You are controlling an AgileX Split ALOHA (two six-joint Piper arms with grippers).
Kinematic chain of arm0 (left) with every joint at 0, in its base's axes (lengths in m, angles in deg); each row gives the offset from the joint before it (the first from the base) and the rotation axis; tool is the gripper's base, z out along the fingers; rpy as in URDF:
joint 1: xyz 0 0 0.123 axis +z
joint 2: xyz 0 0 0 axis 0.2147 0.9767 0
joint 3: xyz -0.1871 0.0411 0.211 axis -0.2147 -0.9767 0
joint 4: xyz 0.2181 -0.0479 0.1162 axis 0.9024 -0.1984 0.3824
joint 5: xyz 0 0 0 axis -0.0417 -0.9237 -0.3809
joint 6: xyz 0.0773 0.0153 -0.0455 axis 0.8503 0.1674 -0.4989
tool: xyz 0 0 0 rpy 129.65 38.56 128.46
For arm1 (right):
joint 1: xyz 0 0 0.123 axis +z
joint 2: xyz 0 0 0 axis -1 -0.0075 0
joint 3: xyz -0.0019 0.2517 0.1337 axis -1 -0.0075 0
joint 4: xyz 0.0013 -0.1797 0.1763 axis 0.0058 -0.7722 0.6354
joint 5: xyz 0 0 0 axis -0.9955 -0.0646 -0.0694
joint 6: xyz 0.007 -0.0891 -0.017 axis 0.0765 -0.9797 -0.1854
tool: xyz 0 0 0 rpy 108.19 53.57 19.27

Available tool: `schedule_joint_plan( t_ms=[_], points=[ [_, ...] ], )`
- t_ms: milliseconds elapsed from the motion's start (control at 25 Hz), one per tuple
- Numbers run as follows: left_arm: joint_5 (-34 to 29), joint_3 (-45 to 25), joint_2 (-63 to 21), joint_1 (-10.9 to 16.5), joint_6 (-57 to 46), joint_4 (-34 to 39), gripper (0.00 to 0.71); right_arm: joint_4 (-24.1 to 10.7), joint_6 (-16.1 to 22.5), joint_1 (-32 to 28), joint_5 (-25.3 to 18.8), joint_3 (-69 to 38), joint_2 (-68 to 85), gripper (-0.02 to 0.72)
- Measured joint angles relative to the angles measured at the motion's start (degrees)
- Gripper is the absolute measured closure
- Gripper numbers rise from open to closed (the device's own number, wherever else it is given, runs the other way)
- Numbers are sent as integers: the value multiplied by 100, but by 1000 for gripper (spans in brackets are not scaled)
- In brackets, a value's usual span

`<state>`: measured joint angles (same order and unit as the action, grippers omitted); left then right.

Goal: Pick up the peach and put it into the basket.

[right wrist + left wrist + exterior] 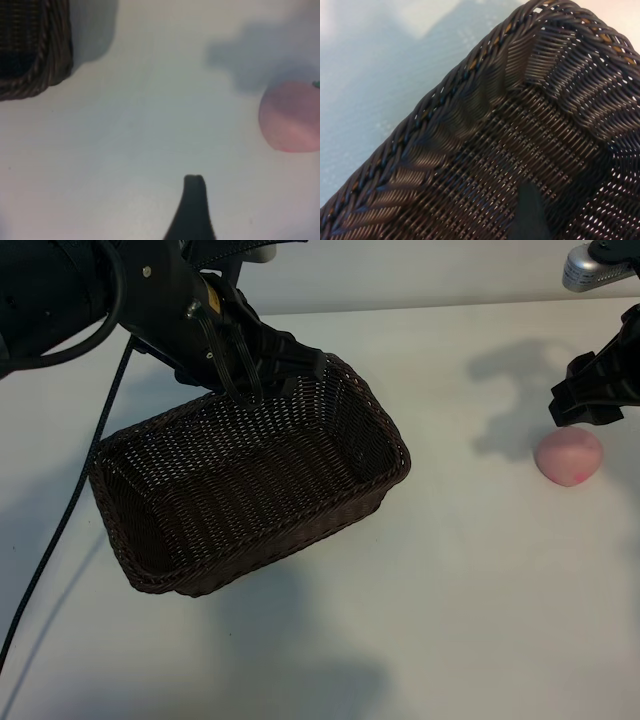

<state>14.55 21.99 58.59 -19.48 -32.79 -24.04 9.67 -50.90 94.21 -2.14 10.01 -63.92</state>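
The peach (568,456) lies on the white table at the right, small, pale pink with a darker blush. My right gripper (583,403) hovers just behind and above it, closed and holding nothing. In the right wrist view the peach (292,118) is off to one side of the one visible fingertip (194,200). The dark woven basket (384,478) sits left of centre. My left gripper (245,375) is at its far rim, jaws closed on it; one finger (527,212) reaches inside against the weave below the braided rim (445,95), the other is hidden.
White tabletop (470,580) stretches between basket and peach, with arm shadows across it. A black cable (75,500) hangs from the left arm past the basket's left end. A corner of the basket (35,65) shows in the right wrist view.
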Motion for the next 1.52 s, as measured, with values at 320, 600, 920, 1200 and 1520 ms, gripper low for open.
schedule_joint_plan(
  t_ms=[320, 600, 920, 1200, 1520],
  points=[
    [-5, 0, 0, 0, 0, 0, 176, 0, 0, 0, 0, 0, 0, 109],
    [-5, 0, 0, 0, 0, 0, 176, 0, 0, 0, 0, 0, 0, 109],
    [-5, 0, 0, 0, 0, 0, 176, 0, 0, 0, 0, 0, 0, 109],
    [-5, 0, 0, 0, 0, 0, 176, 0, 0, 0, 0, 0, 0, 109],
    [-217, 0, -6, 0, -171, 0, 176, 0, 0, 0, 0, 0, 0, 109]
  ],
)
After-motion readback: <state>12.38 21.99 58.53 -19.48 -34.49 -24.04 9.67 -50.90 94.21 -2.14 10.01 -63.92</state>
